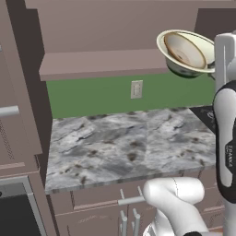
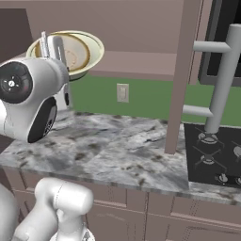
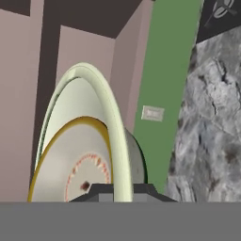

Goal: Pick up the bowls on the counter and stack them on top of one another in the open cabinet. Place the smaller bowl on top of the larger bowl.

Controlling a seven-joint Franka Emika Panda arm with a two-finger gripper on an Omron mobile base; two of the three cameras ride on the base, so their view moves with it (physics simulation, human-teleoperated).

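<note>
Both bowls are up in the air together. The larger bowl (image 1: 171,54), pale cream-green with its flared rim, hangs tilted in front of the open cabinet (image 1: 106,64), and the smaller bowl (image 1: 184,50), tan-brown, already sits nested inside it. From the right base view the same pair shows above the arm's round joint, the larger bowl (image 2: 94,52) cradling the smaller bowl (image 2: 75,51), mouth tipped toward the camera.

The pincer (image 3: 120,190) is clenched on the larger bowl's rim; the hand view looks straight along that rim, the cream-green wall (image 3: 115,136) rising edge-on with the tan bowl (image 3: 70,164) tucked against its inside. The dark fingertips (image 3: 101,192) just peek up at the bottom, either side of the rim.

The tabletop (image 1: 133,138) below, grey-white marble, carries no bowl now, so the picking up looks finished. The stacking looks done too, only in the air, not on the shelf. The step in hand appears to be the carry into the cabinet.

What comes next calls for care: the pair is tilted, so the wrist would need to level the larger bowl, ease it over the shelf board (image 2: 136,63) and lower it until the base rests flat before letting go. Tip it too far and the small bowl could slide out. A wall socket (image 1: 136,89) sits on the green backsplash beneath.
</note>
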